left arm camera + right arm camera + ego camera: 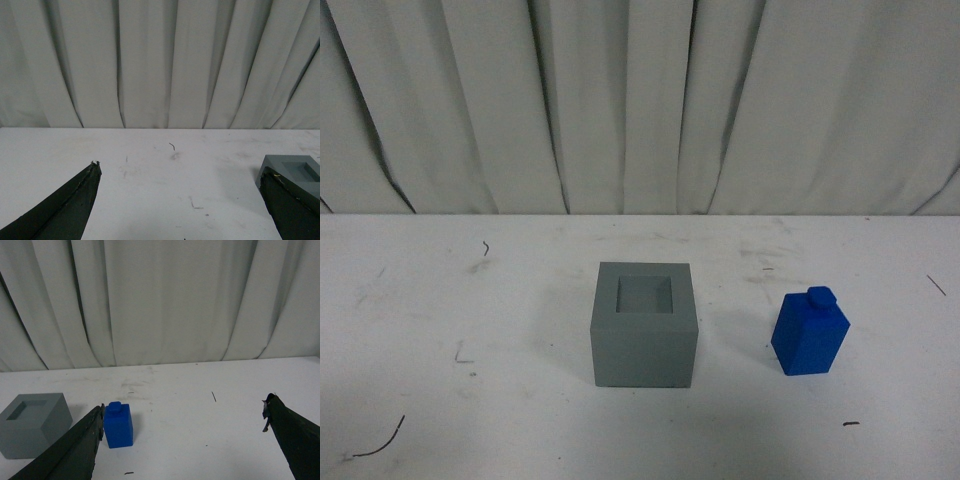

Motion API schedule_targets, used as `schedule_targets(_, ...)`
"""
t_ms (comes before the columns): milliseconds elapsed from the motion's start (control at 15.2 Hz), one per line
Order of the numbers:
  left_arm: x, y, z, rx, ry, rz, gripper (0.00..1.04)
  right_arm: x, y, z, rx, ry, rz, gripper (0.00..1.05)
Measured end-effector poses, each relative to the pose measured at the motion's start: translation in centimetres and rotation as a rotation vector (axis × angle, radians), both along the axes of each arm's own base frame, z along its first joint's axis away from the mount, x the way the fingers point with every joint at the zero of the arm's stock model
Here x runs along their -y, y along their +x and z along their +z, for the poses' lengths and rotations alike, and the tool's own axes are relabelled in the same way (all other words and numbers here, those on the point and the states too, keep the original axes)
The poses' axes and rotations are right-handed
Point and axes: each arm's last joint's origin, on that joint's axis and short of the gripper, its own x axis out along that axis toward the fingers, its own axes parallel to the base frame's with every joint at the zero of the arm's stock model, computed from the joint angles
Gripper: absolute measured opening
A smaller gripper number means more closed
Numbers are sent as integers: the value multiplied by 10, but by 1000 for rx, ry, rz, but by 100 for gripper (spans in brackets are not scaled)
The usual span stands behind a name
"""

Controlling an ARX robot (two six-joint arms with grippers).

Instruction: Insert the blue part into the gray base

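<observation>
The gray base (pixel 644 323) sits on the white table near the middle, its square recess facing up and empty. The blue part (pixel 809 334) stands upright to its right, apart from it, knob on top. Neither arm shows in the front view. In the left wrist view my left gripper (pixel 181 172) is open and empty over bare table, with the gray base (pixel 295 172) beside one finger. In the right wrist view my right gripper (pixel 182 407) is open and empty; the blue part (pixel 118 425) stands just beside one finger, the gray base (pixel 34 424) further off.
The white table (pixel 470 300) is scuffed, with small dark marks and bits of debris. A pleated pale curtain (pixel 640 100) hangs along the table's far edge.
</observation>
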Motion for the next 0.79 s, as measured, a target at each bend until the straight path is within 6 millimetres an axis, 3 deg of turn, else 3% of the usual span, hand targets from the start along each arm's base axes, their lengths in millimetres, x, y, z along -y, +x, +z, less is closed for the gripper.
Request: schedule_targets(788, 0, 0, 0, 0, 0, 0, 98, 0, 0, 0, 0, 0, 0, 98)
